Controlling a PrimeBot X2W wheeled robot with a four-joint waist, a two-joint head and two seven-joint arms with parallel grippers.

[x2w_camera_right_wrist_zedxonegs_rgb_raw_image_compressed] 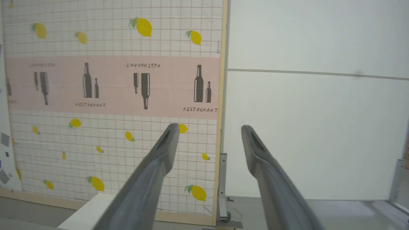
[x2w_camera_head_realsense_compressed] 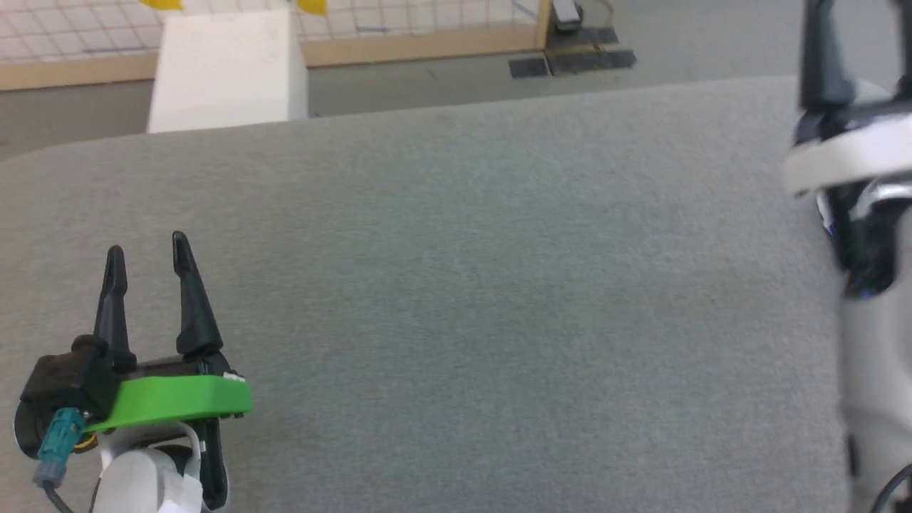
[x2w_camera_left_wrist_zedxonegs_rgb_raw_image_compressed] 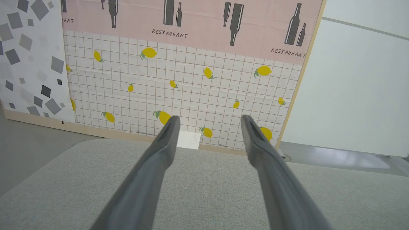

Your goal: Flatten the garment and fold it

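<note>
Starting at the left, the left gripper (x2w_camera_head_realsense_compressed: 146, 244) is being held well above the near left of the grey pad (x2w_camera_head_realsense_compressed: 456, 285), its two fingers spread apart with nothing gripped between them. Where the garment is lying cannot be told from these views, so the flattening is being judged as not yet begun.

The main risk is a blind reach. If an arm is sent down before the cloth is found, the fingers may be driven into the pad. Only a sleeve or one layer may also be pinched, and the shirt would then be dragged into a bunch rather than spread. A second risk is being posed by the pad's rounded edges, over which soft cotton could be pulled to the floor.

Past the far left edge a white box (x2w_camera_head_realsense_compressed: 228, 71) is standing on the floor, and behind it a lemon-print panel (x2w_camera_left_wrist_zedxonegs_rgb_raw_image_compressed: 191, 83) is being seen. Both are well apart from the work, though a wide sweep of an arm could be carried towards the box. Further right, dark mats (x2w_camera_head_realsense_compressed: 570, 60) are lying on the far floor.

At the right, the right gripper (x2w_camera_right_wrist_zedxonegs_rgb_raw_image_compressed: 210, 127) is being held raised, fingers likewise parted and empty, pointing at a white wall (x2w_camera_right_wrist_zedxonegs_rgb_raw_image_compressed: 319, 127). In the head view it is blurred, and the pad's right edge is being partly hidden by its arm.
</note>
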